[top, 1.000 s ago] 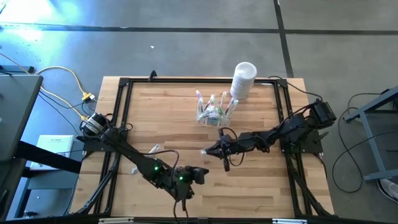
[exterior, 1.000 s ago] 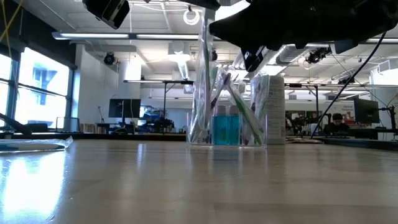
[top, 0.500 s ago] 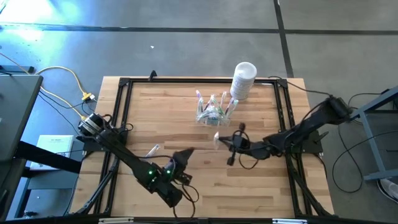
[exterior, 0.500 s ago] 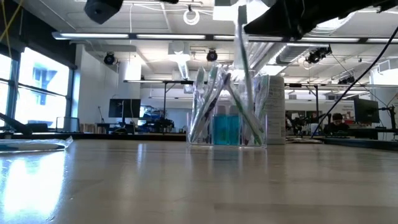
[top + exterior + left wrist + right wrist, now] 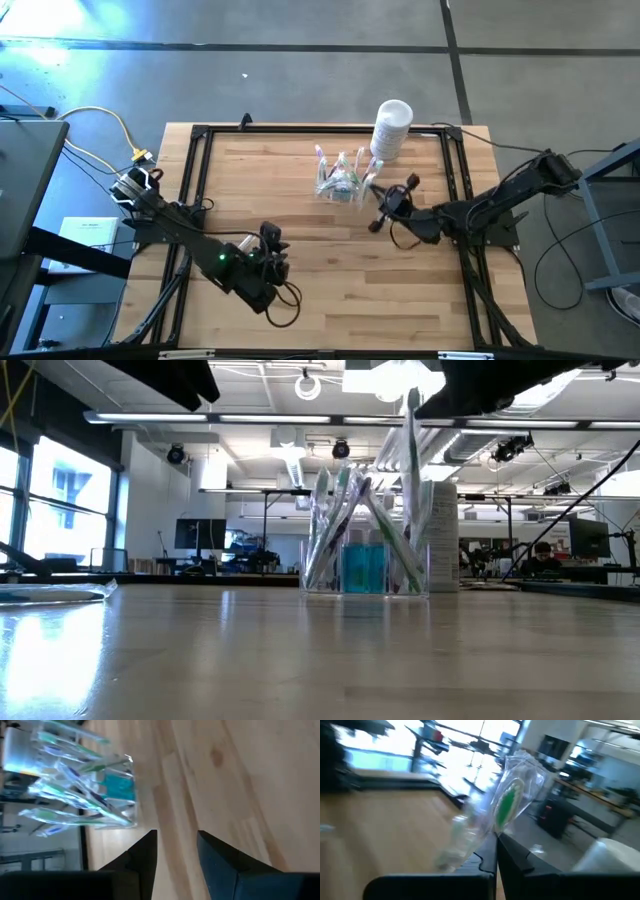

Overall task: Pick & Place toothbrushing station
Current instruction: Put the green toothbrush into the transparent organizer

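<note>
Upright, the clear toothbrushing station [image 5: 341, 183] holds wrapped toothbrushes [image 5: 340, 525].

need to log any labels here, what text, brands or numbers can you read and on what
None can be read.
White container: no legible print.
Wrapped toothbrush held in the right gripper: green marking, too blurred to read.
Toothbrushing station: nothing legible on its wrapped brushes.
Paper beside the table: too small.

Bright, even daylight. Ceiling lamps [image 5: 307, 384] glare white; window [image 5: 60, 500] blown out. Table [image 5: 200, 650] sheen up close. Right wrist view motion-blurred.
</note>
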You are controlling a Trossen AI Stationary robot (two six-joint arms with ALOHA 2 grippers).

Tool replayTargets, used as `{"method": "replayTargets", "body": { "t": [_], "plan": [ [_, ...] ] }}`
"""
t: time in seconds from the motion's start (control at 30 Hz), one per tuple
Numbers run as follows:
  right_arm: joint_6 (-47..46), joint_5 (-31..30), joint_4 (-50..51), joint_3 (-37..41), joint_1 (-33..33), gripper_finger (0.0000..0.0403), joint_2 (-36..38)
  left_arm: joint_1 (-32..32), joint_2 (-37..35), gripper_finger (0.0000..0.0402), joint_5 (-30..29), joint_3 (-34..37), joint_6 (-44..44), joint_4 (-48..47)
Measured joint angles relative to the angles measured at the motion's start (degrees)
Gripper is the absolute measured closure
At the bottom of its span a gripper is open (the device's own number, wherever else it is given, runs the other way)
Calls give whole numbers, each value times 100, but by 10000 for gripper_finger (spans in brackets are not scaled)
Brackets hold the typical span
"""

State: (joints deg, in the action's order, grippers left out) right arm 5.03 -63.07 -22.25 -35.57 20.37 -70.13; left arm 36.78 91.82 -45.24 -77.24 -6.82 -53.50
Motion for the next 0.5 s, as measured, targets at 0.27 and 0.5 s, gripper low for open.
{"method": "replayTargets", "body": {
  "t": [0.27,0.5],
  "plan": [
    [-569,-69,885,2,-740,401,144,39,2,270,673,426,-160,214],
    [-641,324,850,2,-1156,401,33,34,3,270,724,898,-148,657]
  ]
}}
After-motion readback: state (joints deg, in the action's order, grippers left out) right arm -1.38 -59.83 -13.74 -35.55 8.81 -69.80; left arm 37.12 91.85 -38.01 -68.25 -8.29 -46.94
